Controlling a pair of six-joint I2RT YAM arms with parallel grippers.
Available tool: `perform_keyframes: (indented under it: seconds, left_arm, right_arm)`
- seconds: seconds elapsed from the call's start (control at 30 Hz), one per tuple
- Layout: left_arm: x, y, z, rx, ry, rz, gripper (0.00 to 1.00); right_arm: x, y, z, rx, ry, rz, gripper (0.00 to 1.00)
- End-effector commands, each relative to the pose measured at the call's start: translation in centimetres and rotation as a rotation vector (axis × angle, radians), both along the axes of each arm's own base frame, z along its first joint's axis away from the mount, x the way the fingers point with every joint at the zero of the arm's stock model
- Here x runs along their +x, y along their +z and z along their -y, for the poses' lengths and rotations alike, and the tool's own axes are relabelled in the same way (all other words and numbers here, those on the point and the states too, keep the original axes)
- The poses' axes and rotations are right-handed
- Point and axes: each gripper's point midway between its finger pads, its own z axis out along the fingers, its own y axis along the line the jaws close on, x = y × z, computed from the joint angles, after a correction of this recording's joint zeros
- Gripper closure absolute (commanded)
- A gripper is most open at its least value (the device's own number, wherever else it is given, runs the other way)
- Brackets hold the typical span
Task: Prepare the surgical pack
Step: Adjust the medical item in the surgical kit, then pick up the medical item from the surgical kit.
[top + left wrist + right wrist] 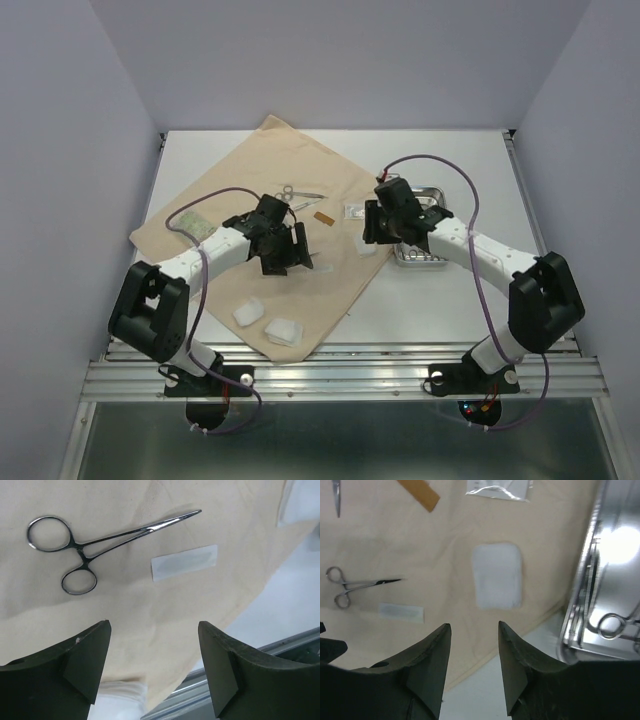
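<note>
My left gripper hangs wide open and empty over the large beige woven cloth, near one pair of silver ring-handled forceps. My right gripper, jaws parted and holding nothing, hovers by one of three white gauze pads, with the single rectangular steel tray beside the cloth's edge.

The cloth lies spread cornerwise on the left and middle of the table, and the tray stands on the bare table just off the cloth's right corner, with a ring-handled instrument lying in it. On the cloth, one gauze pad lies near the edge beside the tray, and the forceps lie farther in, a small strip near their tips. Two more gauze pads lie side by side at the front corner, and a packet lies toward the left corner.
</note>
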Motion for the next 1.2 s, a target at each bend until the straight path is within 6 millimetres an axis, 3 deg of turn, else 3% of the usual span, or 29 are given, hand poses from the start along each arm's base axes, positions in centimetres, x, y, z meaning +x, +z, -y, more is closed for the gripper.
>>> perform_keyframes:
  seconds: [0.0, 0.03, 0.1, 0.13, 0.23, 0.27, 0.37, 0.4, 0.47, 0.53, 0.6, 0.63, 0.73, 0.8, 0.83, 0.9, 1.03, 1.13, 1.17]
  left_arm:
    - [1.2, 5.3, -1.5, -0.035, 0.036, 0.102, 0.18]
    - [2.2, 6.1, -3.1, -0.017, 0.07, 0.129, 0.18]
    - [3.1, 8.0, -5.3, 0.002, 0.12, 0.166, 0.18]
    - [4.2, 9.1, -7.8, 0.038, 0.178, 0.2, 0.18]
    - [5.5, 10.6, -11.8, 0.11, 0.28, 0.255, 0.18]
    - [6.0, 11.7, -13.5, 0.128, 0.323, 0.28, 0.18]
    - [6.7, 13.6, -15.6, 0.151, 0.374, 0.327, 0.18]
    - [6.8, 14.0, -16.1, 0.157, 0.385, 0.337, 0.18]
    - [6.9, 14.7, -16.4, 0.155, 0.392, 0.36, 0.18]
    - [6.8, 15.0, -16.4, 0.154, 0.39, 0.368, 0.18]
    - [6.5, 14.9, -16.6, 0.161, 0.387, 0.37, 0.18]
    - [6.4, 14.7, -16.7, 0.165, 0.386, 0.368, 0.18]
    - [6.1, 14.6, -17.0, 0.177, 0.389, 0.37, 0.18]
    - [6.0, 14.8, -17.3, 0.183, 0.392, 0.381, 0.17]
    - [6.0, 14.8, -17.3, 0.184, 0.392, 0.383, 0.18]
    - [5.9, 14.8, -17.4, 0.183, 0.394, 0.385, 0.18]
    - [5.8, 14.8, -17.5, 0.185, 0.393, 0.391, 0.17]
    - [5.8, 14.7, -17.4, 0.183, 0.392, 0.392, 0.18]
    - [5.8, 14.7, -17.4, 0.181, 0.391, 0.395, 0.17]
  right_arm:
    - [-0.6, 0.4, -4.7, 0.078, -0.004, -0.01, 0.52]
    - [-1.3, -0.4, -6.5, 0.099, -0.011, -0.038, 0.52]
    - [-1.7, -1.0, -8.2, 0.104, -0.025, -0.046, 0.52]
    - [-2.2, -1.6, -10.0, 0.102, -0.039, -0.054, 0.52]
    - [-2.7, -0.9, -13.9, 0.113, -0.041, -0.047, 0.52]
    - [-2.6, -2.3, -14.7, 0.106, -0.072, -0.067, 0.51]
    - [-2.3, -2.0, -17.7, 0.187, -0.101, -0.1, 0.51]
    - [-2.4, -3.2, -18.4, 0.181, -0.108, -0.112, 0.5]
    - [-1.8, -2.8, -19.6, 0.206, -0.12, -0.099, 0.5]
    - [-1.4, -4.3, -20.1, 0.184, -0.133, -0.118, 0.49]
    - [-0.8, -4.0, -21.0, 0.188, -0.134, -0.118, 0.48]
    - [-0.7, -5.1, -21.3, 0.178, -0.134, -0.132, 0.48]
    - [-0.3, -5.2, -22.6, 0.201, -0.121, -0.146, 0.46]
    - [-0.1, -6.4, -22.9, 0.184, -0.123, -0.159, 0.46]
    - [0.3, -5.8, -23.5, 0.196, -0.121, -0.149, 0.46]
    - [0.4, -6.7, -23.5, 0.166, -0.128, -0.164, 0.46]
    - [0.9, -5.9, -23.8, 0.171, -0.127, -0.15, 0.46]
    - [0.8, -4.6, -23.0, 0.151, -0.141, -0.092, 0.46]
    - [0.2, -5.1, -22.2, 0.123, -0.153, -0.081, 0.46]
